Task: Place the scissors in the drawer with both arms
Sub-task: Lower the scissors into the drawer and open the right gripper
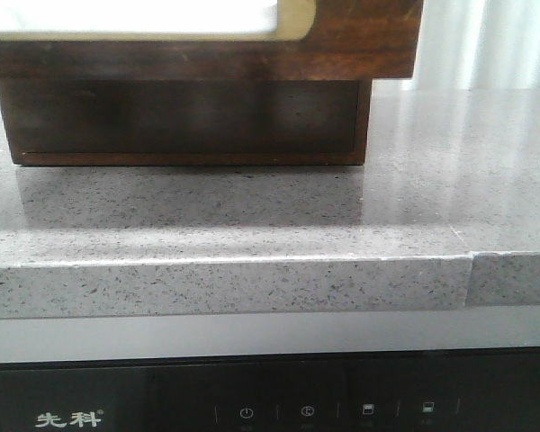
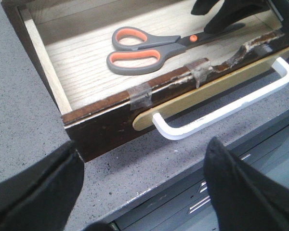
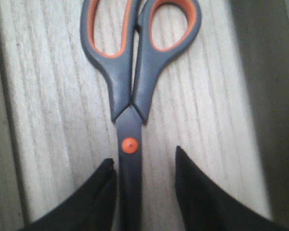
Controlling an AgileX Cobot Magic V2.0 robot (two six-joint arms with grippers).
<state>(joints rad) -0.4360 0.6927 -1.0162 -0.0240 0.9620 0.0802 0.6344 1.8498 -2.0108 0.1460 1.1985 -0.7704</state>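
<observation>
The scissors (image 2: 144, 48), with orange-and-grey handles, lie flat on the pale wood floor of the open drawer (image 2: 106, 126). In the right wrist view the scissors (image 3: 130, 96) have their dark blade running between my right gripper's (image 3: 143, 158) fingers. One finger is beside the blade and the other stands apart from it, so this gripper is open. From the left wrist view my right gripper (image 2: 219, 19) hovers over the blade tips. My left gripper (image 2: 143, 144) is open over the counter, just in front of the drawer's white handle (image 2: 221, 111). The front view shows the drawer front (image 1: 360, 40).
The dark wooden chest (image 1: 189, 117) stands on a grey speckled counter (image 1: 252, 225). Below the counter's front edge is a black appliance panel (image 1: 270, 409). Strips of clear tape (image 2: 140, 94) sit on the chipped top rim of the drawer front.
</observation>
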